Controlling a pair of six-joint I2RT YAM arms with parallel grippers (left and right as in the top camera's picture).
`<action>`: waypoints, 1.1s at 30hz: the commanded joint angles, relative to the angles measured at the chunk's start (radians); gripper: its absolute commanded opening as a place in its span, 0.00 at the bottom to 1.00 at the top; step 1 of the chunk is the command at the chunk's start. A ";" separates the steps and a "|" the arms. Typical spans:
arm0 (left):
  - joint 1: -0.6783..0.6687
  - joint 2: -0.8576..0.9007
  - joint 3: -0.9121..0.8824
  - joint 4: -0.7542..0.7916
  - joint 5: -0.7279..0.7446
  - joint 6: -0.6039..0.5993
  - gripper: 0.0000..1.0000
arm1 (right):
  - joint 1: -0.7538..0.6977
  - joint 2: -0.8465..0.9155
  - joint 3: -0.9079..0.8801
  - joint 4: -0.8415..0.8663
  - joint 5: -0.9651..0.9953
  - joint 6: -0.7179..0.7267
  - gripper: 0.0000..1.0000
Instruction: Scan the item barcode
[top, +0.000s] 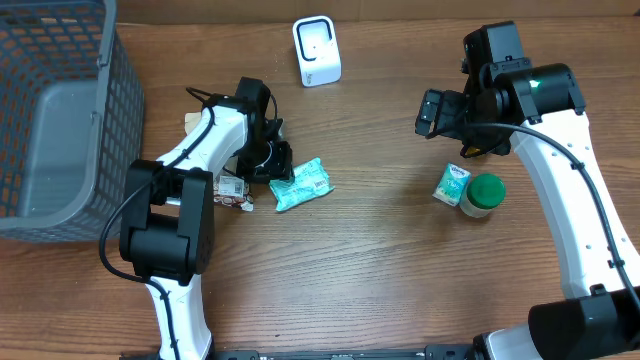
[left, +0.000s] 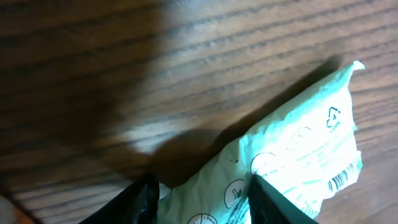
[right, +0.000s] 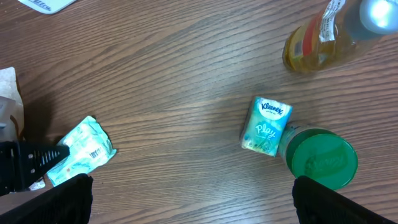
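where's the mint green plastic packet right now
In the overhead view the mint green plastic packet lies on the wooden table left of centre, one end between the fingers of the left gripper.

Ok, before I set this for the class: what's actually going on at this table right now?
The left gripper is down at the wooden table, straddling one end of a mint-green plastic packet whose barcode faces up. Whether it grips the packet isn't clear. The right gripper hangs open above the table, holding nothing, near a small teal tissue pack and a green-lidded jar.
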 joint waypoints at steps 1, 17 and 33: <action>-0.004 0.062 -0.038 -0.021 0.034 0.016 0.47 | 0.002 -0.014 0.006 0.003 -0.003 -0.005 1.00; 0.041 0.062 0.109 -0.160 0.205 0.110 0.48 | 0.002 -0.014 0.006 0.003 -0.003 -0.005 1.00; 0.041 0.062 -0.043 -0.045 0.188 0.103 0.55 | 0.002 -0.014 0.006 0.003 -0.003 -0.005 1.00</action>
